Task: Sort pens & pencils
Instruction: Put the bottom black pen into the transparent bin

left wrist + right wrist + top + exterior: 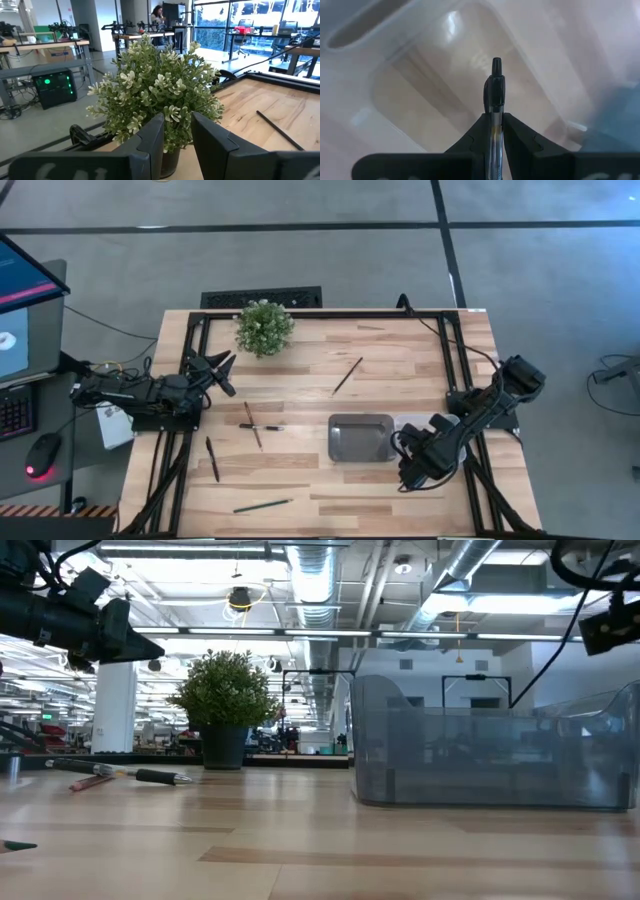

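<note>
My right gripper (494, 131) is shut on a pen (495, 90) with a clear barrel and a black tip. It hangs over a clear plastic bin (435, 95) that stands right of the grey plastic tray (360, 437). A black pen (212, 458) lies flat at the table's left. Another one lies crossed with a brownish pencil (253, 425). One dark pencil (347, 375) lies near the middle, and a green pencil (262, 505) lies by the near edge. My left gripper (177, 135) waits open at the left, level, facing the potted plant (155, 90). My right gripper pinches the pen's clear barrel (494, 135) between its two fingers. The pen runs along the fingers, and its black end (495, 80) sticks out past the fingertips. The fingers slant steeply down from above. The pen is lifted clear, above the bin's inside.
The potted plant (263, 327) stands at the far left of the table. A black frame rail (330, 313) runs around the table. In the low view the grey tray fills the right half. Bare wood lies between the tray and the scattered sticks.
</note>
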